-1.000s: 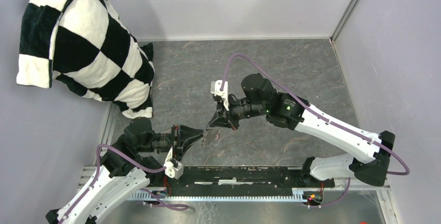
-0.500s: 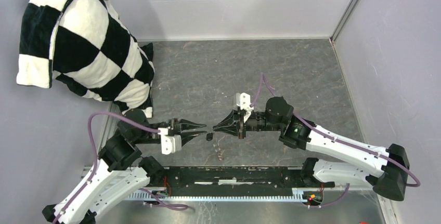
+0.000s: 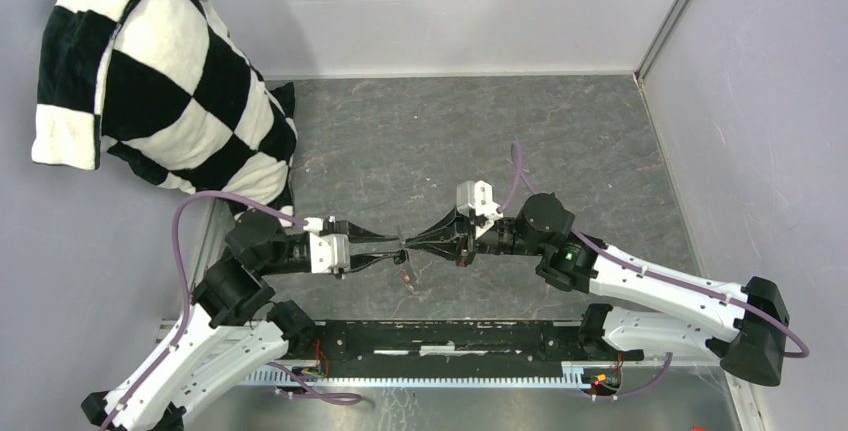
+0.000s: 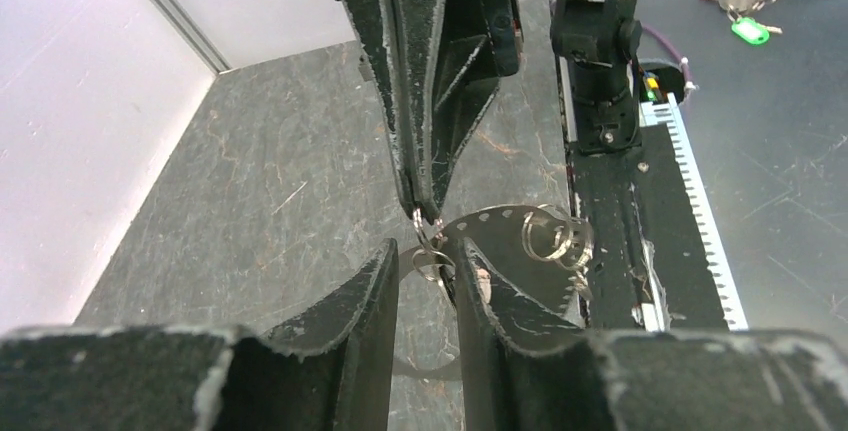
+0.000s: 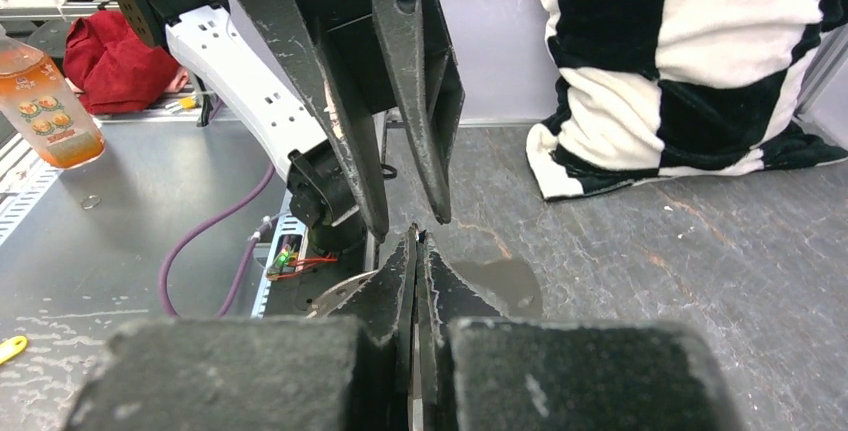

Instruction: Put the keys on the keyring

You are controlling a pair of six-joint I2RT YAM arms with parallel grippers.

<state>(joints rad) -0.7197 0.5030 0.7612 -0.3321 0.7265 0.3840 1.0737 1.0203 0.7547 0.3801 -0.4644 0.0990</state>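
Grey veined tabletop [image 3: 450, 131], pale walls [image 3: 450, 1], black-and-white checkered cloth [image 3: 150, 81] far left.

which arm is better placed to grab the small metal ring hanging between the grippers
Left. The left gripper is open, its fingers either side of the small metal ring. The right gripper is shut, pinching that ring at its tips, so it likely can only hold it steady.

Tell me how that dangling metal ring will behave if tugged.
The metal ring looks like thin bare wire, so probably light and slippery. It hangs loose from the shut right gripper, so it would likely swing or twist.
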